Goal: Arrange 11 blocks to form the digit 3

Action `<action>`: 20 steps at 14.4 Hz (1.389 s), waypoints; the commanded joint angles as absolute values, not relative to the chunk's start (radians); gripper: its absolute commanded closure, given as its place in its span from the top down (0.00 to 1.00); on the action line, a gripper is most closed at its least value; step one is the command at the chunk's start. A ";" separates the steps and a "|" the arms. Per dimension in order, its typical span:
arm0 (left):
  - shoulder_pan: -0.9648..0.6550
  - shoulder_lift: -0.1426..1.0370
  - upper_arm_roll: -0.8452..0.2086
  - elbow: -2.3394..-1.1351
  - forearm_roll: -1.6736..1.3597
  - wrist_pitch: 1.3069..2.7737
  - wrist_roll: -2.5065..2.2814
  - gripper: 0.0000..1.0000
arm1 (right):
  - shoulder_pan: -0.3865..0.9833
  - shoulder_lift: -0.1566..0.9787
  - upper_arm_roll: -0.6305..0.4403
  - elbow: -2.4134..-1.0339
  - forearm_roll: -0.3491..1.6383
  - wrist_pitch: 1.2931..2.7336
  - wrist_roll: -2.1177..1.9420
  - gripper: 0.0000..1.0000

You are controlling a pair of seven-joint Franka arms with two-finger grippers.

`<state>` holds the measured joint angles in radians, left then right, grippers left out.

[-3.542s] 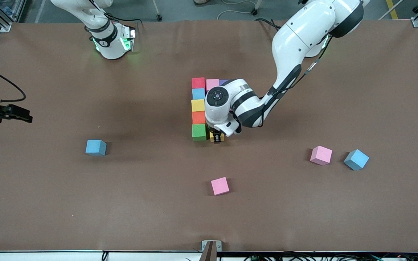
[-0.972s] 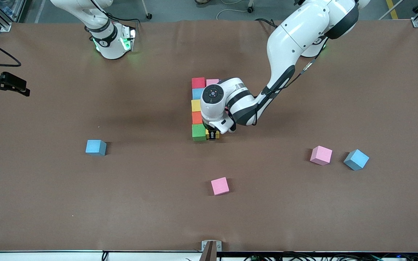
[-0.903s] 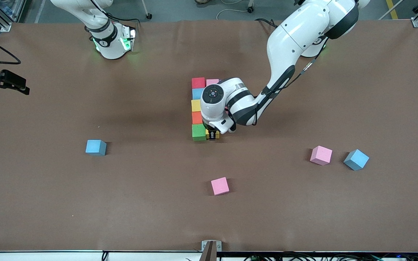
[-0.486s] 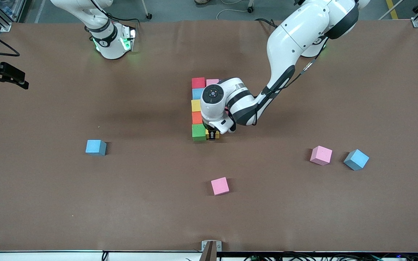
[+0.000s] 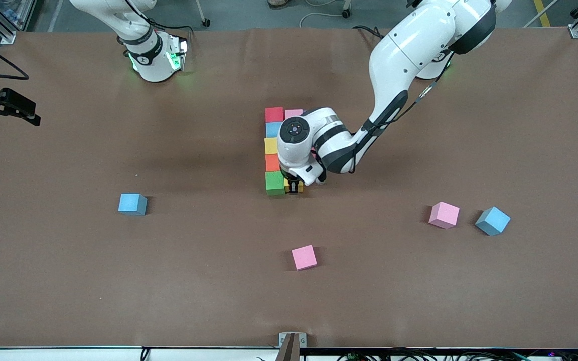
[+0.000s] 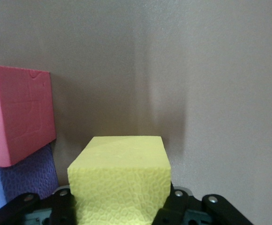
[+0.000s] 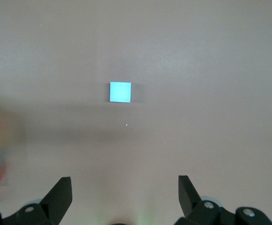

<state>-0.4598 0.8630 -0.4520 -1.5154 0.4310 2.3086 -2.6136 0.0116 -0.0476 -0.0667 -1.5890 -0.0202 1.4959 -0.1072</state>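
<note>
Left gripper (image 5: pixel 295 187) is clamped on a yellow block (image 5: pixel 300 186), set touching the green block (image 5: pixel 275 182); right gripper (image 7: pixel 125 194), spread, waits.

Left gripper (image 5: pixel 294 188) jaws clamped low; right gripper (image 7: pixel 124 192) waits, jaws spread.

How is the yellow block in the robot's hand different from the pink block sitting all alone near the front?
The yellow block is clamped in the left gripper, while the pink block lies free. The yellow block sits beside the green block of the column; the pink block touches nothing and lies nearer the front camera. Both are cubes of like size.
</note>
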 commanded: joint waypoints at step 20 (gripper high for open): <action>-0.479 0.890 -0.426 -1.483 0.439 2.338 -2.618 0.23 | -0.012 -0.092 -0.052 -1.614 0.040 1.462 -0.132 1.00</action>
<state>-0.4609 0.8650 -0.4378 -1.5070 0.4310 2.3179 -2.6136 0.0071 -0.0560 -0.0663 -1.5889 0.0241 1.4727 -0.1254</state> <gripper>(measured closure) 0.410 0.000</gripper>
